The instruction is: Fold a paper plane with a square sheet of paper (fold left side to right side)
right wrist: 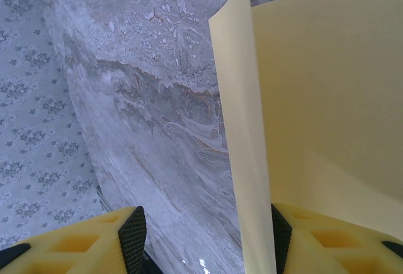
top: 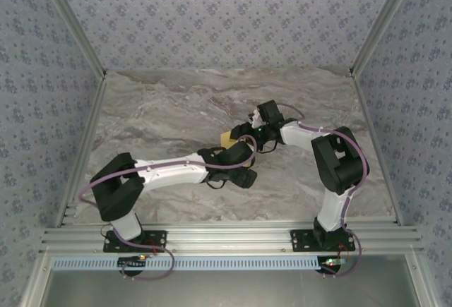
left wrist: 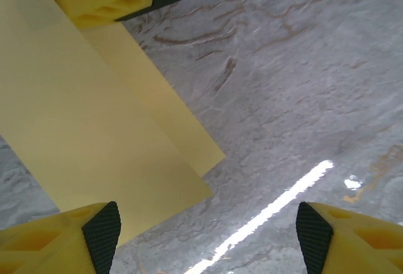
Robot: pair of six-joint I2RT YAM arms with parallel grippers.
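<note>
Well — table (top: 169, 102): marbled grey, both arms meeting just right of its middle.
Sheet of paper (left wrist: 75, 116): yellow, lying there, one layer lapped over another; by the right arm a flap stands curled up.
Left gripper (left wrist: 208, 236): spread wide over the sheet's edge, holding nothing.
Right gripper (right wrist: 204, 236): jaws apart, raised flap beside one finger (right wrist: 282, 239) — not pinched.
Progress: early, I judge; first fold begun, uncreased, no dart shape yet.
</note>
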